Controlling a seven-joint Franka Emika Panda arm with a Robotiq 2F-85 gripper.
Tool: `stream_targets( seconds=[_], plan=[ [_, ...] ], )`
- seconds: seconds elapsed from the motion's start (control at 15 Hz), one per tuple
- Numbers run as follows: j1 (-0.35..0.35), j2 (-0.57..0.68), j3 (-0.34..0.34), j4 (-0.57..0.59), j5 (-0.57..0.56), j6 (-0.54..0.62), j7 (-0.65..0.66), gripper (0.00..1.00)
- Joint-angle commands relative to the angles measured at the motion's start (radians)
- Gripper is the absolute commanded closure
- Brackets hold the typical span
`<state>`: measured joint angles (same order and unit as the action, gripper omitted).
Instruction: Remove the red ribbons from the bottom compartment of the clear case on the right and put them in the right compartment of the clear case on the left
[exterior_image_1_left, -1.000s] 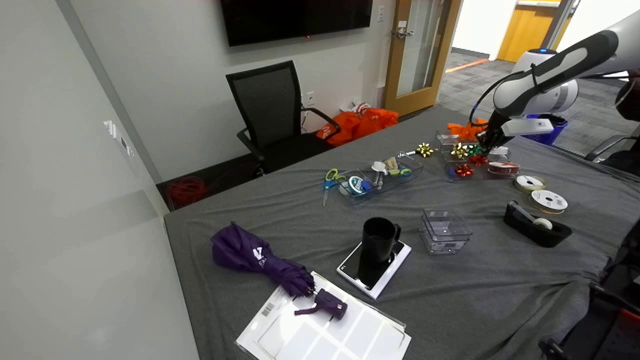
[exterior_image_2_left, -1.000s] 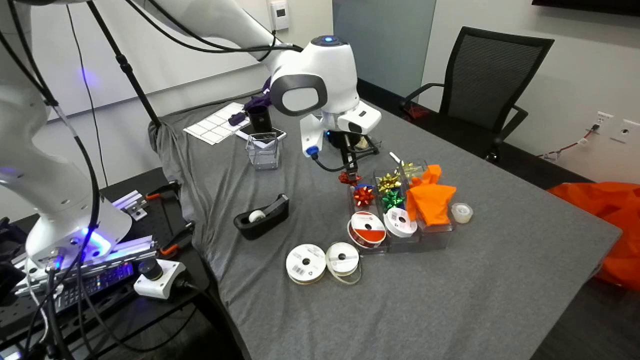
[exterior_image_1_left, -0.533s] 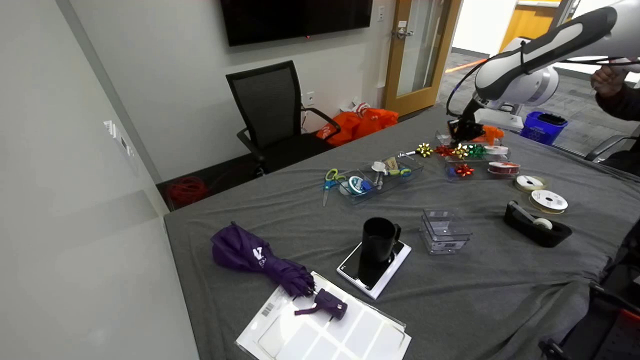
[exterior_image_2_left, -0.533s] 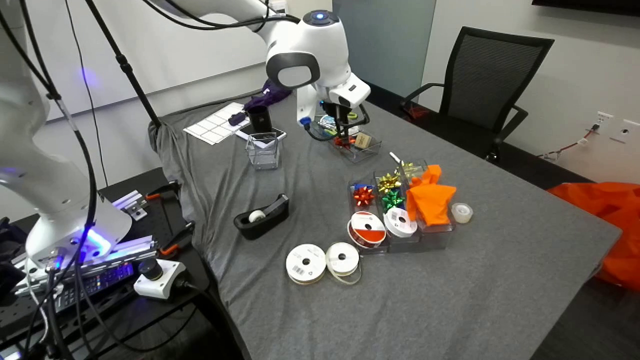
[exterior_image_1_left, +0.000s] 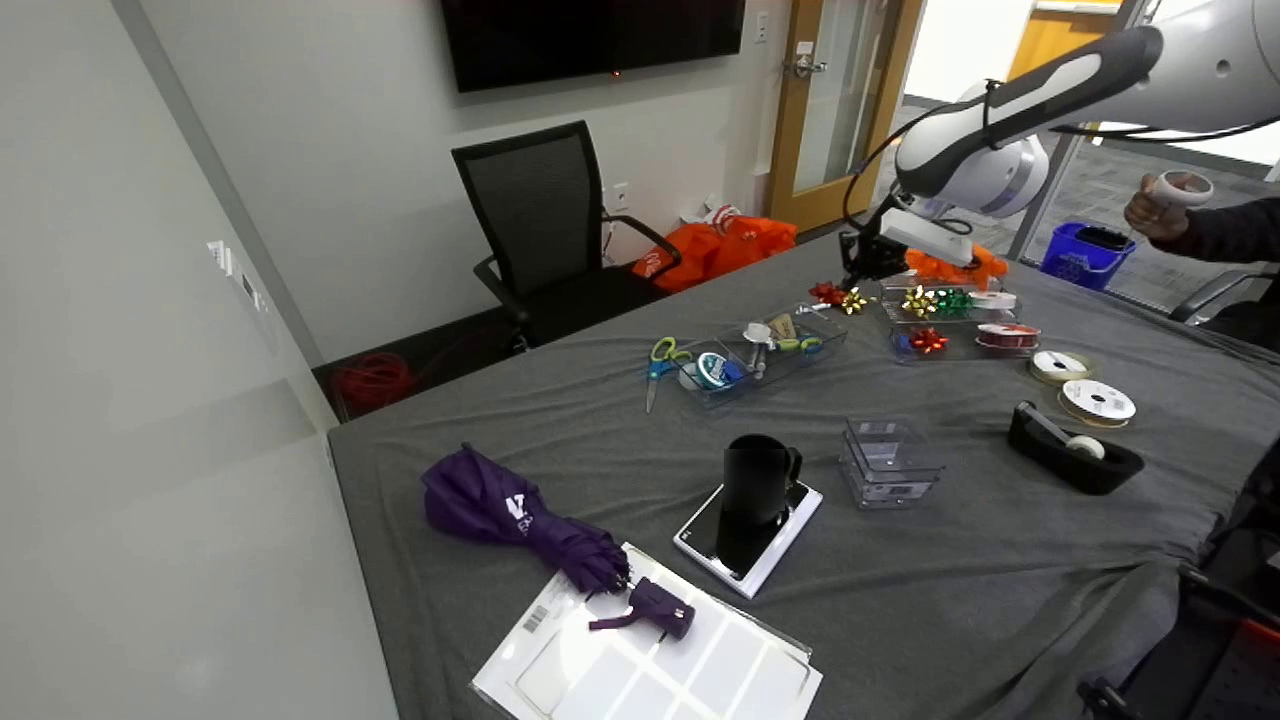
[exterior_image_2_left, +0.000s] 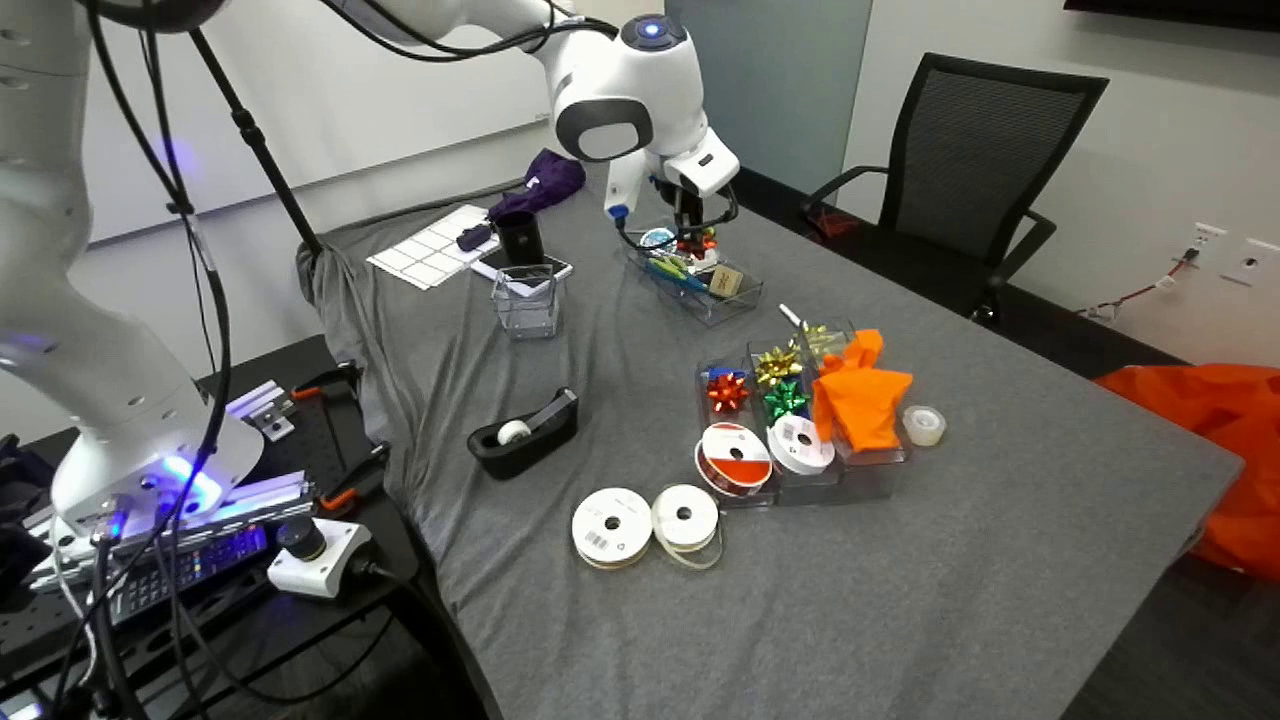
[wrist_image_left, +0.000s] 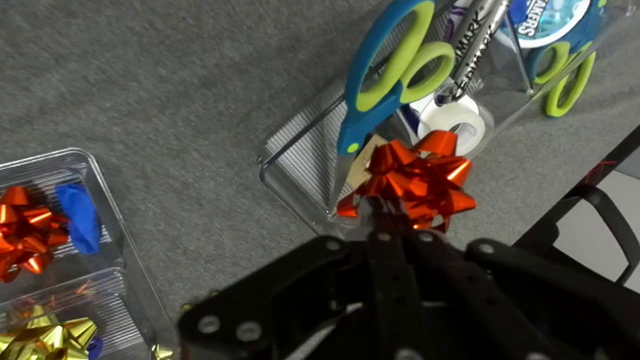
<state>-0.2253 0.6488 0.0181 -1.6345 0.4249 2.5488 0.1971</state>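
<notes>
Wrist view: my pincer (wrist_image_left: 385, 207) is gripping a red bow (wrist_image_left: 425, 182), showing against one end of the clear case (wrist_image_left: 306, 155) holding scissors (wrist_image_left: 370, 115); height unclear. A second red bow (wrist_image_left: 25, 235) is lying in the other clear case (wrist_image_left: 112, 320).

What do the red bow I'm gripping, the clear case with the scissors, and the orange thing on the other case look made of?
Red bow: glossy, foil-like ribbon, likely metallised plastic; bright highlights on crisp loops.
Clear case: transparent, fairly shiny, probably rigid plastic; see-through walls, ribbed base.
Orange thing: matte, soft-looking, maybe thin cloth; loose folds.
</notes>
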Motion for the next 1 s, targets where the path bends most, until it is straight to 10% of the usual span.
stream_targets(
  seconds=[0.0, 0.27, 0.33, 0.93],
  plan=[
    [0.022, 0.153, -0.023, 0.179, 0.004, -0.001, 0.085, 1.00],
    [0.034, 0.269, -0.041, 0.296, -0.018, -0.001, 0.143, 1.00],
    [0.047, 0.292, -0.063, 0.316, -0.036, -0.004, 0.172, 0.78],
    [-0.007, 0.243, -0.053, 0.261, -0.069, -0.045, 0.081, 0.18]
  ],
)
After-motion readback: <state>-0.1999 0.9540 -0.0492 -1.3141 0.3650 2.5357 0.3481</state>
